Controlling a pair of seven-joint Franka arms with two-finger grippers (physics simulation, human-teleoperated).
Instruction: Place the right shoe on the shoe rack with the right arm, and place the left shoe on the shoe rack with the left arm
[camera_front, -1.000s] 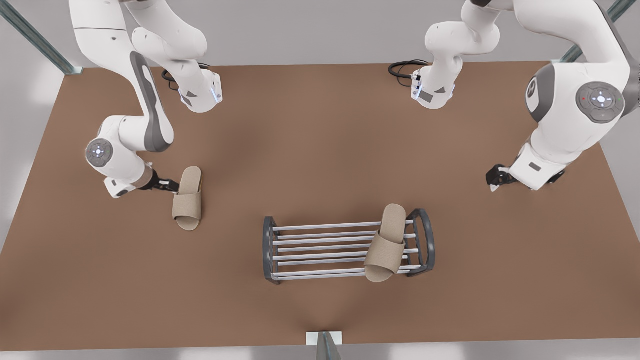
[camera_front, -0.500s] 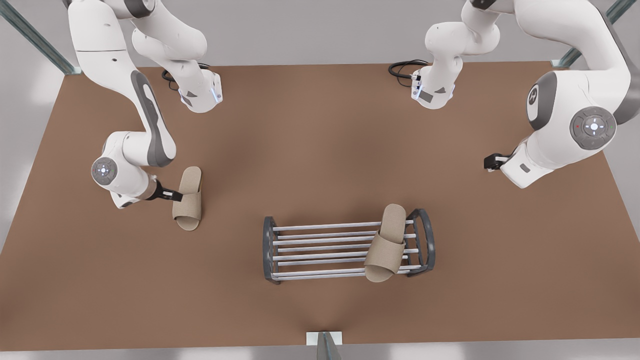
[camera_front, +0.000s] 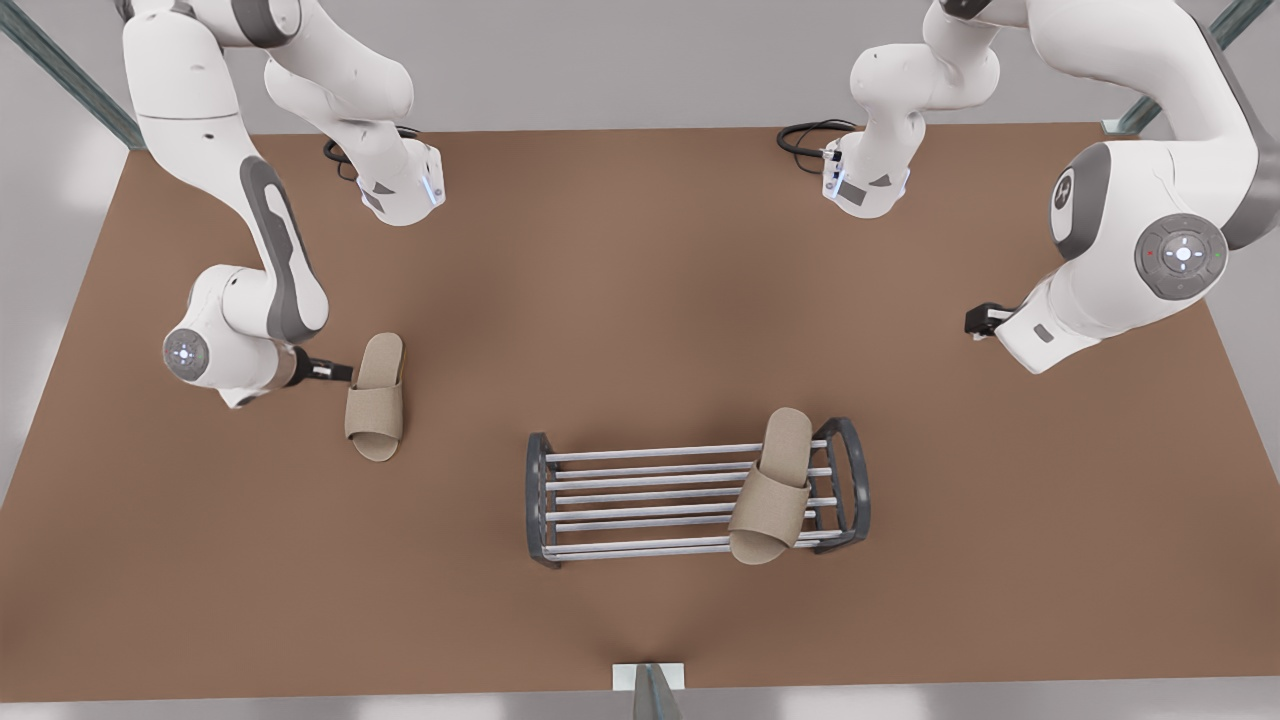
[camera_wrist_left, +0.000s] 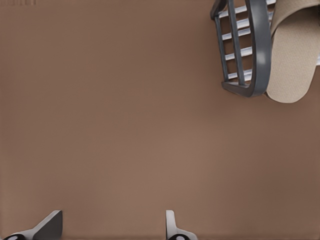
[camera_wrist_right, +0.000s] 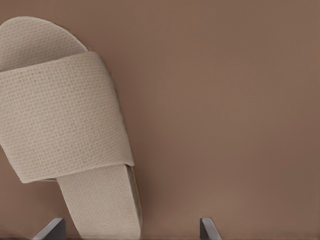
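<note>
I am watching for a slip: my right gripper (camera_front: 345, 375), at the front view's middle left, is straddling only the heel edge of the slipper (camera_front: 376, 397) on the brown surface (camera_front: 640, 300), fingers (camera_wrist_right: 209, 229) spread wide, gripping nothing. My left gripper (camera_front: 975, 322), released, is waiting at the far right, and the other slipper (camera_front: 772, 485) is lying on the shoe rack (camera_front: 690, 490) at lower centre.
</note>
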